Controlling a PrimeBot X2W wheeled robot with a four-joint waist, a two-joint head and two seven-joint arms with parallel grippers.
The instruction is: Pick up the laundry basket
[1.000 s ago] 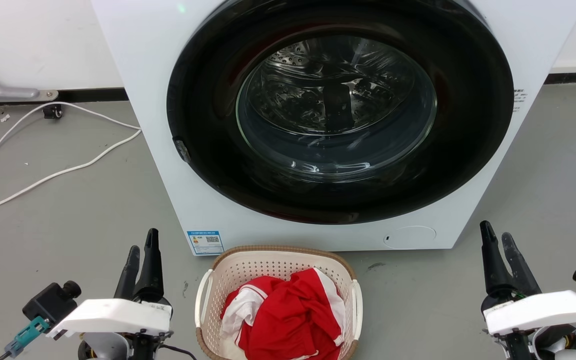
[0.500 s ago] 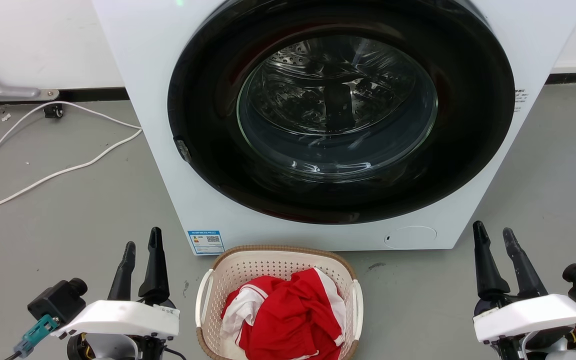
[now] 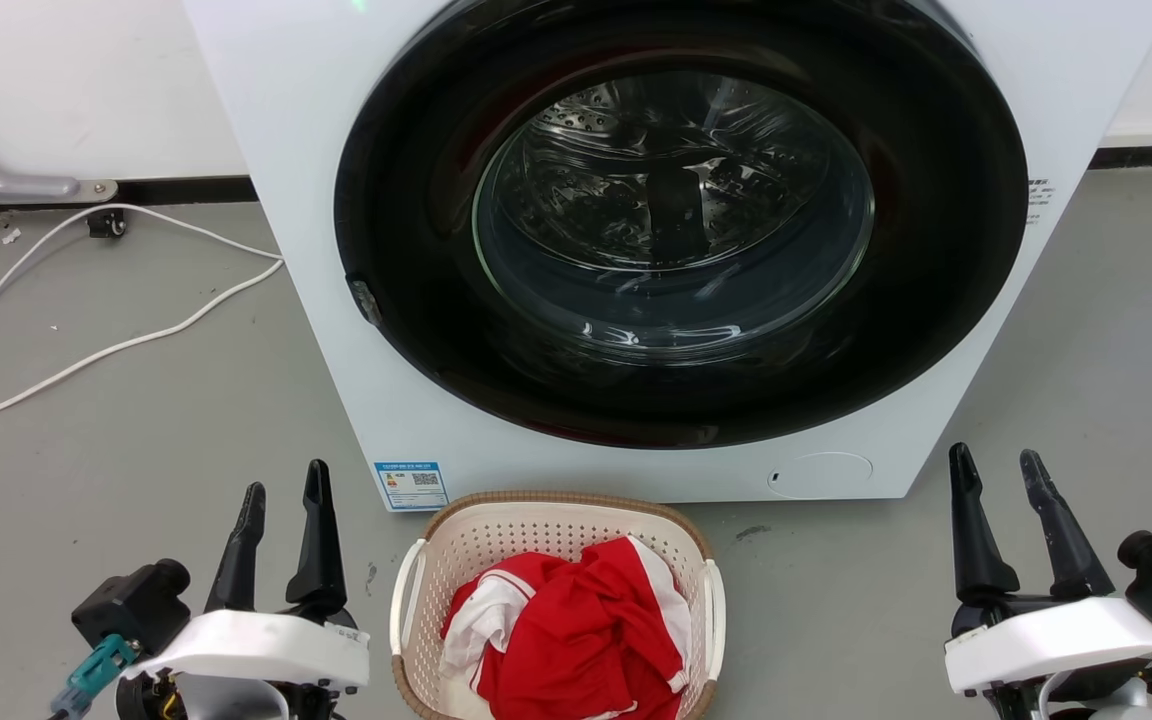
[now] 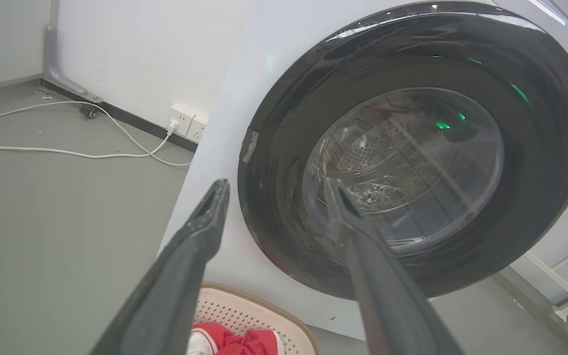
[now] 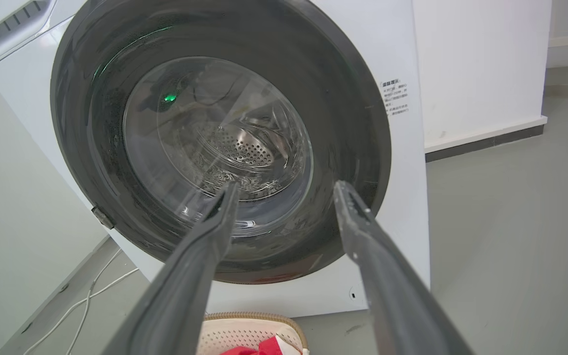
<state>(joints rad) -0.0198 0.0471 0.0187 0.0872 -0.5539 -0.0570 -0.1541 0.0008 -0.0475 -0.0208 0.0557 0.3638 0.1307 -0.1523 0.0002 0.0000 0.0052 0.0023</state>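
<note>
Left hand agape beside laundry basket; blue QR sticker, print illegible.

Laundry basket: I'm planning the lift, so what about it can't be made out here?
- Head view: the laundry basket's near end is cut off by the bottom edge.
- Head view: red and white clothes cover its floor.
- Left wrist view: one corner shows; the left hand's fingers and bottom edge hide the rest.
- Right wrist view: likewise, with the right hand's fingers.
</note>
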